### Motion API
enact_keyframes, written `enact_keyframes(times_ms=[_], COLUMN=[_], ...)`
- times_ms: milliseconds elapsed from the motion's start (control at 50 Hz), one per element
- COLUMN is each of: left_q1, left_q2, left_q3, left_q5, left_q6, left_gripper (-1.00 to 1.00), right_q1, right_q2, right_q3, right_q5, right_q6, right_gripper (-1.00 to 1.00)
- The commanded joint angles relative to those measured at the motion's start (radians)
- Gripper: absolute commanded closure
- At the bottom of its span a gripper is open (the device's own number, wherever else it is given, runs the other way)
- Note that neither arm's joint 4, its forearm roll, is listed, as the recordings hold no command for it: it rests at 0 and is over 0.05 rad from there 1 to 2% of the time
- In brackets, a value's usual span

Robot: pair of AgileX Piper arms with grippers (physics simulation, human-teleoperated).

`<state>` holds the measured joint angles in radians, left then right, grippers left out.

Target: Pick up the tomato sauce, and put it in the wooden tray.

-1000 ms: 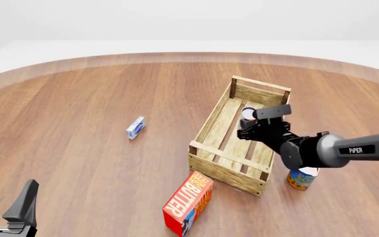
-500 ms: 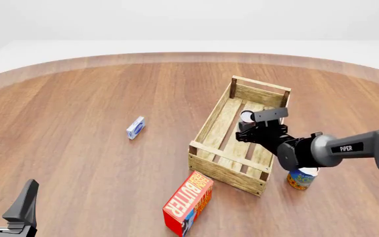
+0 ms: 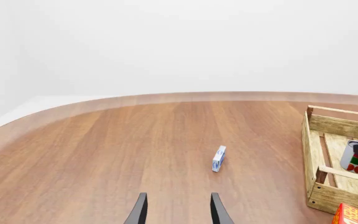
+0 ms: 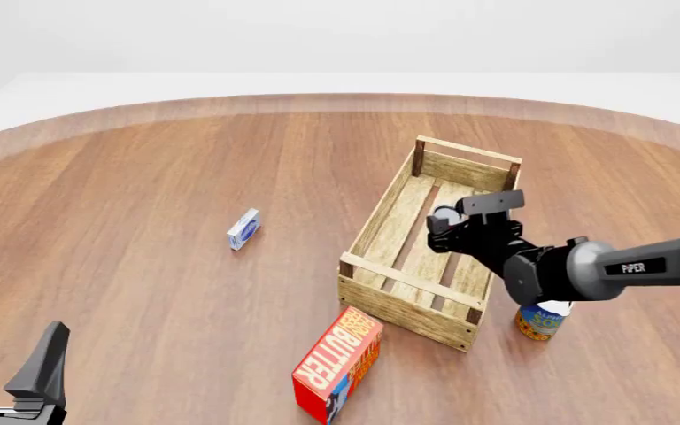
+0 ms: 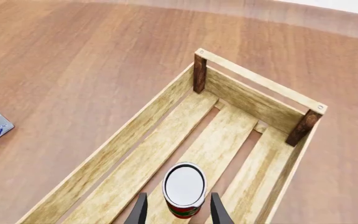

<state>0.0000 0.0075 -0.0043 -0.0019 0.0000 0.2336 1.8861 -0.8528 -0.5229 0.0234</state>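
The tomato sauce [image 5: 184,186], a small can with a red and green label and a pale top, stands upright on the slats inside the wooden tray [image 5: 260,100]. My right gripper [image 5: 177,205] is open around the can, with a finger on each side and a visible gap to it. In the front view the tomato sauce [image 4: 446,216] sits mid-tray [image 4: 405,305] just ahead of the right gripper [image 4: 449,228]. The left wrist view shows the tomato sauce [image 3: 353,157] inside the tray [image 3: 337,126]. My left gripper [image 3: 175,210] is open and empty at the near left [image 4: 15,335].
A red-orange butter box [image 4: 336,364] lies in front of the tray's near end. A blue-and-yellow can [image 4: 541,320] stands on the table under my right arm, right of the tray. A small blue-and-white box [image 4: 243,229] lies on the table left of the tray.
My right gripper shifted slightly left and down over the tray, then drew back a little. The can's top now shows more fully. The left arm has not moved.
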Motion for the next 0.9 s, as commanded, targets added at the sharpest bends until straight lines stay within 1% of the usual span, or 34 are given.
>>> enact_keyframes(times_ms=[20, 220, 360, 900], left_q1=[0.000, 0.000, 0.000, 0.000], left_q2=[0.000, 0.000, 0.000, 0.000], left_q3=[0.000, 0.000, 0.000, 0.000], left_q5=[0.000, 0.000, 0.000, 0.000], left_q6=[0.000, 0.000, 0.000, 0.000], left_gripper=[-1.00, -1.00, -1.00, -1.00], right_q1=[-0.002, -0.002, 0.005, -0.001], right_q2=[-0.018, -0.055, -0.075, -0.245], right_q3=[0.003, 0.008, 0.027, 0.075], right_q5=[0.014, 0.039, 0.036, 0.117], right_q6=[-0.003, -0.006, -0.002, -0.035], right_gripper=[-1.00, -1.00, -1.00, -1.00])
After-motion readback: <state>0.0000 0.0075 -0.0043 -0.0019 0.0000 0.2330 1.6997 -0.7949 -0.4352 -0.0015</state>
